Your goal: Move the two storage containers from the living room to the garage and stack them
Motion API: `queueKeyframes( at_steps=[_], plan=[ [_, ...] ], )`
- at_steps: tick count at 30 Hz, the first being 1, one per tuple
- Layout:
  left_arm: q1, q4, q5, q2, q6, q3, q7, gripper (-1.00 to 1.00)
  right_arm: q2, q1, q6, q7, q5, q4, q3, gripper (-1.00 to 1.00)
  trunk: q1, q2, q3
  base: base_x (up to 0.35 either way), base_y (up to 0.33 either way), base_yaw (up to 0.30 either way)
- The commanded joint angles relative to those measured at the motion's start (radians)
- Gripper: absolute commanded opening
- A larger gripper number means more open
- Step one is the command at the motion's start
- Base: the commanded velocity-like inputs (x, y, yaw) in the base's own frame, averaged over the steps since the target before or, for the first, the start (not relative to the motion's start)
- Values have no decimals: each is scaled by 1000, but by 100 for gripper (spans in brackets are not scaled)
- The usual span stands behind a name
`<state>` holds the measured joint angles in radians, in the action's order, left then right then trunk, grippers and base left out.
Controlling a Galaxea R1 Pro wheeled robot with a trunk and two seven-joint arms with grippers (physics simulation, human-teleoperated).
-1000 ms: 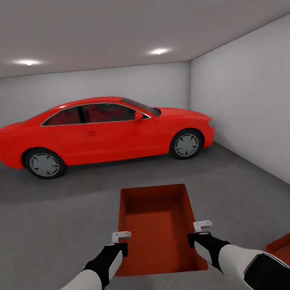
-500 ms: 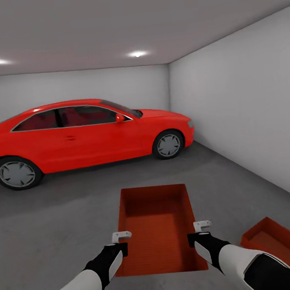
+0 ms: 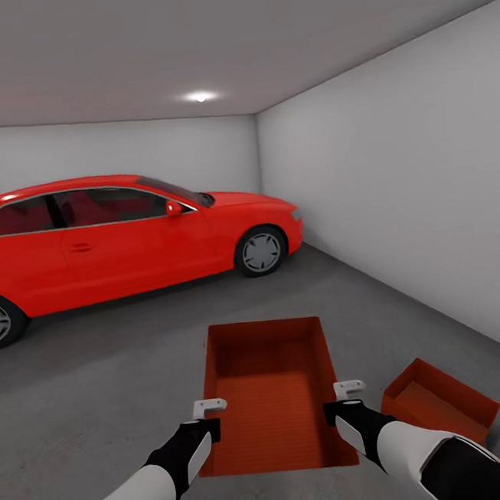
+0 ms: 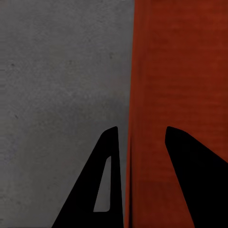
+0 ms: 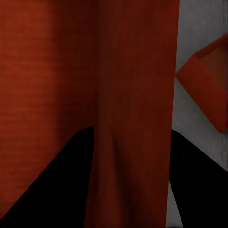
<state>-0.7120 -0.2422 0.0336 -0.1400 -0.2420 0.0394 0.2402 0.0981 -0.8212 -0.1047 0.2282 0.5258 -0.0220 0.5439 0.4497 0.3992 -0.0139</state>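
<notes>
The carried container point(image 3: 271, 390) hangs between both arms, long axis pointing ahead: the left claw point(image 3: 208, 416) and right claw point(image 3: 344, 399) each appear clamped on a side wall. The second container point(image 3: 439, 401) rests on the garage floor point(image 3: 103, 388), forward-right, nearer the right arm.

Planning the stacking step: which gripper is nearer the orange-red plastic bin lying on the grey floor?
Right. The right gripper grips the carried bin's wall beside the floor bin; the left gripper holds the far wall.
</notes>
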Motion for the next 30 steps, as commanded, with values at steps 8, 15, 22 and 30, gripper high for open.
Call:
queueKeyframes(
  at_steps=[8, 15, 22, 30],
  plan=[
    [0, 1, -8, -1, -8, -15, 7, -100, 10, 0, 40, 54, -10, -3, 87, -100, 0, 1, 0, 113, 0, -281],
    [0, 3, -8, -1, -8, -15, 8, -100, 9, 0, 40, 54, -10, -3, 87, -100, 0, 1, 0, 313, 0, -281],
    [0, 3, -8, -1, -8, -15, 8, -100, 9, 0, 40, 54, -10, -3, 87, -100, 0, 1, 0, 321, 0, -281],
    [0, 3, -8, -1, -8, -15, 7, -100, 11, 0, 40, 54, -10, -3, 87, -100, 0, 1, 0, 321, 0, -281]
  ],
)
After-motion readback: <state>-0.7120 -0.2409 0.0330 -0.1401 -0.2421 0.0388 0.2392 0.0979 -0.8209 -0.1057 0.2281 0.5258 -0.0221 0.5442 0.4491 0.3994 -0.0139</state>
